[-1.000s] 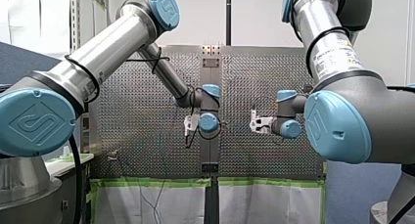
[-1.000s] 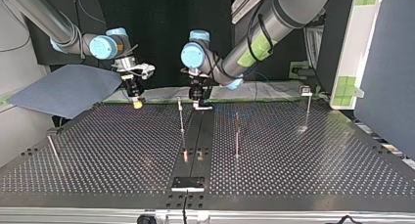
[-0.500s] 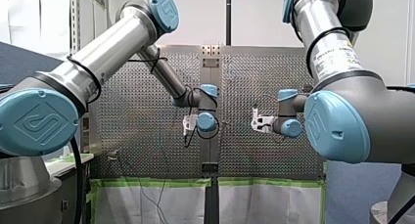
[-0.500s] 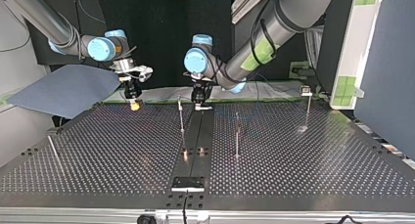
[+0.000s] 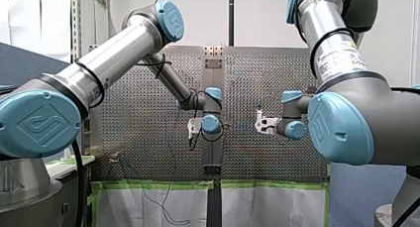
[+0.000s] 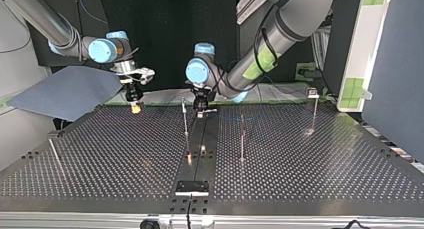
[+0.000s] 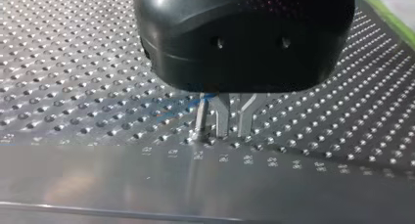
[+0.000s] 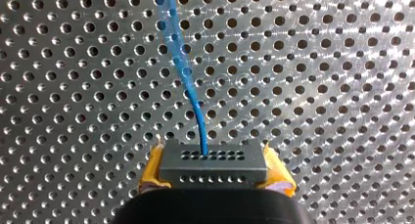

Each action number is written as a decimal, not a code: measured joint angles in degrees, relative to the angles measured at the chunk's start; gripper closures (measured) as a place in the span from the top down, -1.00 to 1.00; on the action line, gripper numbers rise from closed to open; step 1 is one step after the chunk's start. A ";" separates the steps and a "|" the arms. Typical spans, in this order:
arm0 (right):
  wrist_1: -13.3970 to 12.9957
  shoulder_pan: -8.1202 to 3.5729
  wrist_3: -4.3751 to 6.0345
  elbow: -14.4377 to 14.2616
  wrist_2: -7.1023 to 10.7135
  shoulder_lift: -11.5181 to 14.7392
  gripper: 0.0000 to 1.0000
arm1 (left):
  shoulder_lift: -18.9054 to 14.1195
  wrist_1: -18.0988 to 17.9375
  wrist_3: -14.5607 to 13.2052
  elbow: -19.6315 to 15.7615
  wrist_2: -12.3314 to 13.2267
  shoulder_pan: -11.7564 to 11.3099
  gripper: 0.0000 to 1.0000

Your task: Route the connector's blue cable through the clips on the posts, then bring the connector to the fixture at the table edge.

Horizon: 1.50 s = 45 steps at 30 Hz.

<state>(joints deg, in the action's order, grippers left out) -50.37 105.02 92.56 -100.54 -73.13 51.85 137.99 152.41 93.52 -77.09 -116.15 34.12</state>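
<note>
The dark grey rectangular connector [image 8: 214,165], pierced with rows of small holes, was gripped crosswise by my right claw [image 8: 214,158], whose yellow pads [image 8: 152,171] were pressed against its two ends. A thin blue cable [image 8: 196,119] was seen leaving the connector's upper face and running away ahead of the claw, over the perforated metal table [image 6: 300,169]. In the top view the connector was carried just above the table's far edge at the view's left, well apart from the flat black fixture plate [image 6: 192,187] at the near edge. My left claw [image 7: 234,131] was lowered close to the table near the dark central strip, its two metal fingers [image 7: 220,117] set with only a narrow gap between them, and nothing could be made out in that gap. Just beside these fingers a thin metal post [image 7: 199,123] was standing, with a short stretch of the blue cable at its top; whether the cable was seated in a clip could not be told.
</note>
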 joint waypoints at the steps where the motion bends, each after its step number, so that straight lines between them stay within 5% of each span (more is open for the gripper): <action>1: -0.03 -0.09 0.00 0.02 -0.06 -0.02 -1.00 | 0.00 0.22 0.00 0.29 0.00 -0.13 -0.76; 23: 0.78 -1.16 0.75 2.49 -0.01 -0.88 -1.00 | 0.01 1.46 -0.66 1.17 -0.22 -1.19 -0.76; 29: 3.13 -0.86 -0.27 5.16 0.41 -3.49 -1.00 | 0.03 1.33 -0.86 1.40 -0.40 -1.45 -0.76; 45: 6.24 -0.71 0.52 9.28 0.53 -5.50 -1.00 | 0.10 1.40 -0.88 2.83 -1.07 -2.27 -0.71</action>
<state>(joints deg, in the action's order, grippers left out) -44.12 104.31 93.08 -91.26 -72.60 46.34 138.09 153.81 92.63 -74.26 -117.23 31.85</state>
